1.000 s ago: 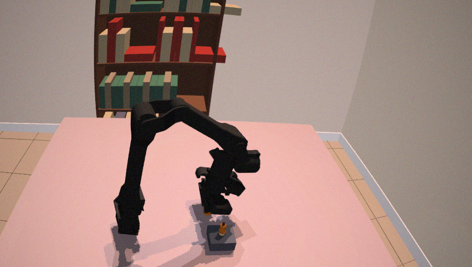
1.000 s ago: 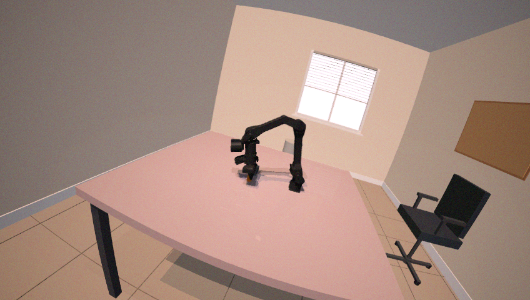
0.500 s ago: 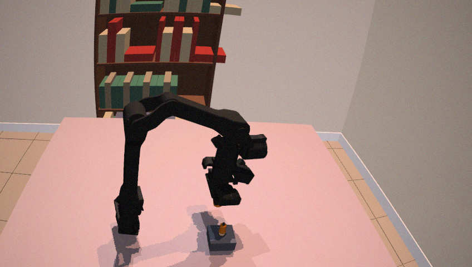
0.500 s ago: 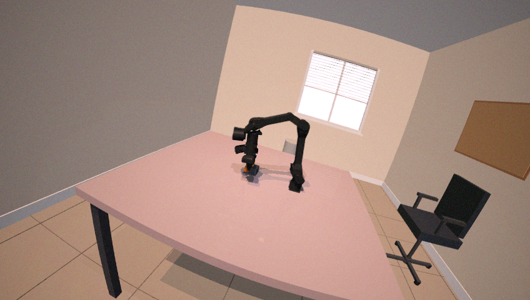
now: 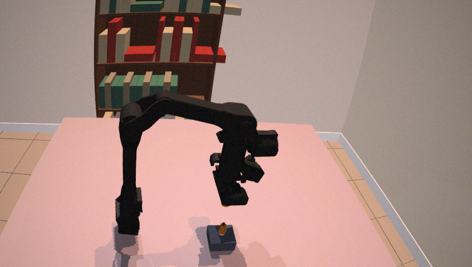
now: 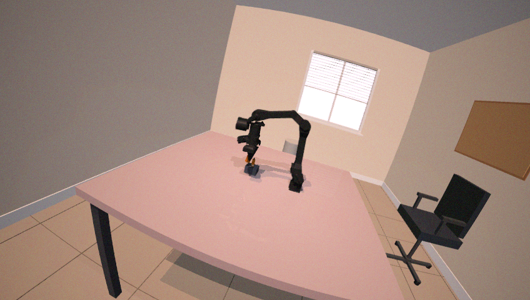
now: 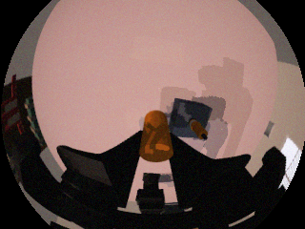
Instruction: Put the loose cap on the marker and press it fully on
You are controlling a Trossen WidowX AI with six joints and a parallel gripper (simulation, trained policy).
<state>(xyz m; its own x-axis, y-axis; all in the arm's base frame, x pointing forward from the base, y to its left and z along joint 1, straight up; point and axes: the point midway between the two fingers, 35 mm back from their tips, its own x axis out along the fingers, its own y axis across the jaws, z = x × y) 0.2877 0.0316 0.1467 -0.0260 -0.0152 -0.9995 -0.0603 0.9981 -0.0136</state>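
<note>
– Holding anything with the black gripper (image 5: 232, 202) (image 6: 249, 158) (image 7: 154, 135)?

– Yes, clamped on the orange marker cap (image 5: 225, 205) (image 6: 247, 159) (image 7: 156, 135), with a finger pressed to either side of it. Clearest in the wrist view; barely peeking out below the fingers in the top view.

– On the marker (image 5: 222, 229) (image 6: 253, 162) (image 7: 197, 128) or off it?

– Off. Held above the pink table (image 5: 172, 178) (image 6: 223, 212) (image 7: 119, 57), near the marker but apart from it, and not lined up over it in the wrist view.

– And the marker? Upright?

– Yes, standing in the dark blue-grey holder block (image 5: 222, 246) (image 6: 251, 170) (image 7: 183, 111). Orange in the barrel, dark at the exposed tip, with a pale band low down by the block's top.

– Seen in the wrist view, to which side of the cap?

– To the right, block and all.

– How about the black six-joint arm (image 5: 195, 109) (image 6: 280, 114)?

– Rising from its base on the table, arched across at the top, then reaching down to the gripper.

– Anything behind?

– In the top view, a dark brown bookcase (image 5: 96, 65) with red, green and cream books. In the exterior view, a window (image 6: 336, 92) with its blind partly lowered, plus a black office chair (image 6: 427, 222) beyond the table.

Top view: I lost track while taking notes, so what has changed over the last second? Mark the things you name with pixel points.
The tool (image 5: 234, 200) (image 6: 249, 157) (image 7: 154, 135) has risen and shifted rightward in the top view, carrying the orange cap (image 5: 225, 205) (image 6: 247, 159) (image 7: 156, 135) with it. No new grasp or release shows. The holder block (image 5: 223, 246) (image 6: 248, 170) (image 7: 180, 128) and the uncapped marker (image 5: 222, 228) (image 6: 253, 162) (image 7: 196, 127) stayed put.
</note>
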